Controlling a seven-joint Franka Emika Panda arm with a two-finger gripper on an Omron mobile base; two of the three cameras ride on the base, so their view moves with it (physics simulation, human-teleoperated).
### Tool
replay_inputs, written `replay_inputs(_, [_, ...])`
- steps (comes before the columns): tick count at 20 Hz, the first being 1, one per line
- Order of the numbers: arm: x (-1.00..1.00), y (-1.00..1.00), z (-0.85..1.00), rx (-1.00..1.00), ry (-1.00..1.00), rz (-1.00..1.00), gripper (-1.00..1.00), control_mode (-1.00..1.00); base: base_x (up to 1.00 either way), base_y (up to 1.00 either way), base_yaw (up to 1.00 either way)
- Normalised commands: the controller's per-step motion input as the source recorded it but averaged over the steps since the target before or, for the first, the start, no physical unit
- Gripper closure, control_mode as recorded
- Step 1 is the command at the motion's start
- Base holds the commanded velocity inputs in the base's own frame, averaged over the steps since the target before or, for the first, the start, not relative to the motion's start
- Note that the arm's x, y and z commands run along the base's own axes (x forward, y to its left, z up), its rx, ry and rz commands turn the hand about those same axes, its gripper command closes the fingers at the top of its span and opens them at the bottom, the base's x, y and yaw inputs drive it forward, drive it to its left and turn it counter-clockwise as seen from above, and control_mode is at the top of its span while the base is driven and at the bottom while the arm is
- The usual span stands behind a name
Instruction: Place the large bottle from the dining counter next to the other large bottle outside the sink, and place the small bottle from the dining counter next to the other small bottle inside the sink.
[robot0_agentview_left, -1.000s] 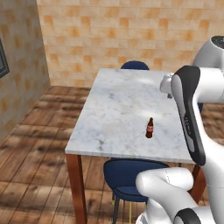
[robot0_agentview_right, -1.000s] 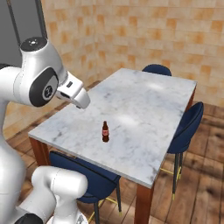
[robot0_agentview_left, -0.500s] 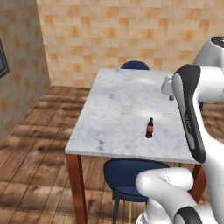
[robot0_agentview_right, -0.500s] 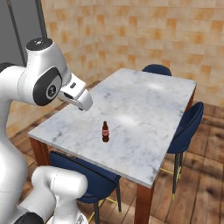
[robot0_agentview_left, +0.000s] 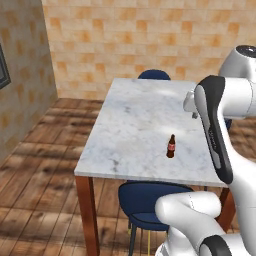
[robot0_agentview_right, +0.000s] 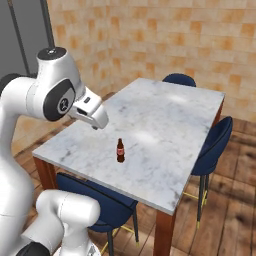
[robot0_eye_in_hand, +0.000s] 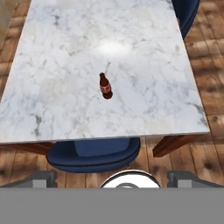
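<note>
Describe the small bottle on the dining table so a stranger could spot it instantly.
Find the marble dining counter with blue chairs around it. Toward its near edge stands the small bottle, upright and alone. It is dark brown, long-necked, with a red label, the one object on the top.

I see the marble counter (robot0_agentview_left: 135, 125) on wooden legs, with one small bottle (robot0_agentview_left: 171, 146) upright near its front edge.

- The small bottle (robot0_agentview_left: 171, 147) (robot0_agentview_right: 120, 150) (robot0_eye_in_hand: 105, 86): dark brown glass with a red label.
- The dining counter (robot0_agentview_left: 130, 125) (robot0_agentview_right: 170, 115) (robot0_eye_in_hand: 65, 65): white marble veined in grey, on reddish-brown wooden legs.
- Chairs (robot0_agentview_left: 150, 197) (robot0_agentview_right: 212, 145) (robot0_eye_in_hand: 94, 154): navy blue.
- Wall (robot0_agentview_left: 150, 40): mottled tan and orange tiles.
- Floor (robot0_agentview_left: 35, 165): brown wood planks.
</note>
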Motion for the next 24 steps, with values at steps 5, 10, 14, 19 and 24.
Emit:
replay_inputs(5, [0.13, 0.00, -0.19, 0.00, 0.00, 0.03, -1.00, -1.00, 0.00, 0.00, 0.00])
replay_inputs(10, [0.04, 0.00, -0.28, 0.00, 0.00, 0.05, -1.00, -1.00, 0.00, 0.00, 0.00])
replay_inputs(14, [0.05, 0.00, -0.23, 0.00, 0.00, 0.05, -1.00, -1.00, 0.00, 0.00, 0.00])
replay_inputs(19, [0.09, 0.00, -0.12, 0.00, 0.00, 0.04, -1.00, -1.00, 0.00, 0.00, 0.00])
replay_inputs(24, [0.17, 0.00, -0.17, -0.01, 0.01, 0.04, -1.00, -1.00, 0.00, 0.00, 0.00])
